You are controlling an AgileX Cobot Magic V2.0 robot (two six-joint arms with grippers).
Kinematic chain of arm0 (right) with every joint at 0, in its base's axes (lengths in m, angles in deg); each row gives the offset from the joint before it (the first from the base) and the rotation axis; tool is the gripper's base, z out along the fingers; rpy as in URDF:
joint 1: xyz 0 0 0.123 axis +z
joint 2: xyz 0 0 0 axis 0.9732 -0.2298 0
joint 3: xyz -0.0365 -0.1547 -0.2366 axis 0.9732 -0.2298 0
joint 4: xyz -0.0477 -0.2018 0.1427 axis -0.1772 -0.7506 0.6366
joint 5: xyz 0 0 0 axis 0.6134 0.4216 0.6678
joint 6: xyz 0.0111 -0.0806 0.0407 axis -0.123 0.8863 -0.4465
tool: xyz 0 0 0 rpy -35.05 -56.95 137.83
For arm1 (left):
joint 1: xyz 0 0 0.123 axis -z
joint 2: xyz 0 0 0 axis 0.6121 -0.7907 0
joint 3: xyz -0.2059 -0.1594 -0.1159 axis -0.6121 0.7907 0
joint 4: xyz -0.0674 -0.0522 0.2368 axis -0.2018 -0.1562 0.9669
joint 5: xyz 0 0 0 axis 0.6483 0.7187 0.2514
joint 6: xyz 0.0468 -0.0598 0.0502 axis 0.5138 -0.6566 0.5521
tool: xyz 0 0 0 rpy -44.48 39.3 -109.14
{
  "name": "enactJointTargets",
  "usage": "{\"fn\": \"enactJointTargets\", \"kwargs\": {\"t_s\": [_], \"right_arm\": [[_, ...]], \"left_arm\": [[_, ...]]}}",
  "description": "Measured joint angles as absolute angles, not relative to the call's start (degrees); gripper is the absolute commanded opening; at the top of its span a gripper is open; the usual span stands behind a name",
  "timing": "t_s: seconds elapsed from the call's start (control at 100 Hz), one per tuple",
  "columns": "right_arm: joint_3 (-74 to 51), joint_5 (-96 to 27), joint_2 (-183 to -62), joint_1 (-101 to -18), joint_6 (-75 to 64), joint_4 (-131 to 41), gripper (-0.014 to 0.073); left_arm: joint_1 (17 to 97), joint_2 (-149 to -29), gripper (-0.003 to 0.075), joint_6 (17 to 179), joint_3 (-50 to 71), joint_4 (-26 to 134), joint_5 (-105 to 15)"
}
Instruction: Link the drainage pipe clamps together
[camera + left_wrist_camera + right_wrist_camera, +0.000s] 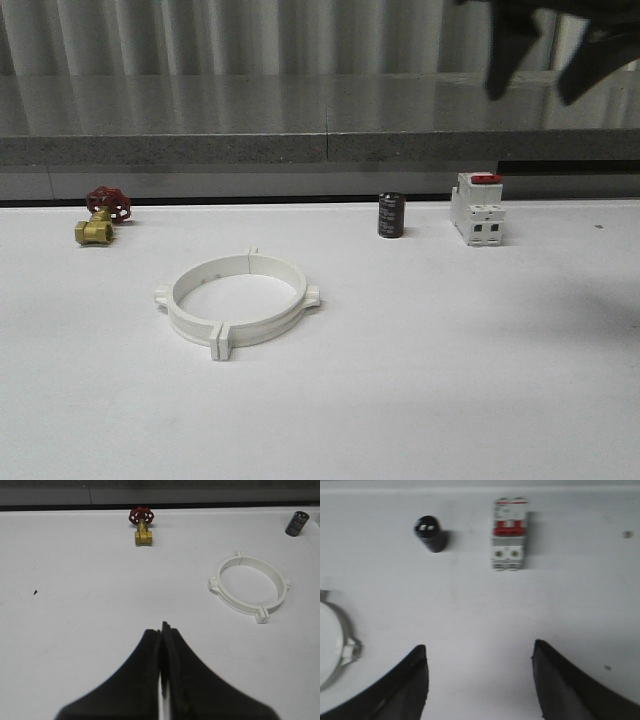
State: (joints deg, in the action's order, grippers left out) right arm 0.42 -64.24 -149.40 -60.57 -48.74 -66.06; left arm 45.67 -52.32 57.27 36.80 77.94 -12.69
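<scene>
The two white drainage pipe clamps [237,300] lie on the white table left of centre, their ends meeting so they form one flat ring with flanged tabs. The same ring appears in the left wrist view [248,586], and its rim edge [337,647] shows in the right wrist view. My left gripper [162,627] is shut with nothing in it, over bare table well short of the ring. My right gripper [479,650] is open and empty, above the table right of the ring. In the front view its dark fingers [510,55] hang at the top right.
A brass valve with a red handwheel [100,217] lies at the back left. A black cylinder [390,215] and a white boxy switch with a red top [477,208] stand at the back right. A grey ledge [320,145] runs behind the table.
</scene>
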Motion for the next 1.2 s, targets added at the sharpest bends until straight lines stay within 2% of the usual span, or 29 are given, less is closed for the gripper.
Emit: {"fn": "enactJointTargets", "kwargs": {"t_s": [0.27, 0.55, 0.63, 0.7, 0.85, 1.2], "right_arm": [[-14.2, -64.9, -124.6, -72.4, -43.2, -67.0, 0.0456], [-27.1, -69.2, -98.7, -73.5, -40.5, -67.0, 0.0444], [-29.5, -72.5, -92.6, -73.5, -37.9, -65.9, 0.0377], [-31.1, -75.4, -89.1, -73.6, -34.8, -64.4, 0.0266], [-33.3, -77.9, -86.1, -73.6, -31.8, -61.7, -0.0075], [-33.5, -75.6, -85.9, -73.6, -31.3, -61.1, -0.0067]], "left_arm": [[45.7, -52.3, -0.0021, 57.3, 36.8, 77.9, -12.7], [45.7, -52.3, -0.0021, 57.3, 36.8, 77.9, -12.7], [45.7, -52.3, -0.0021, 57.3, 36.8, 77.9, -12.7], [45.7, -52.3, -0.0021, 57.3, 36.8, 77.9, -12.7], [45.7, -52.3, -0.0021, 57.3, 36.8, 77.9, -12.7], [45.7, -52.3, -0.0021, 57.3, 36.8, 77.9, -12.7]]}}
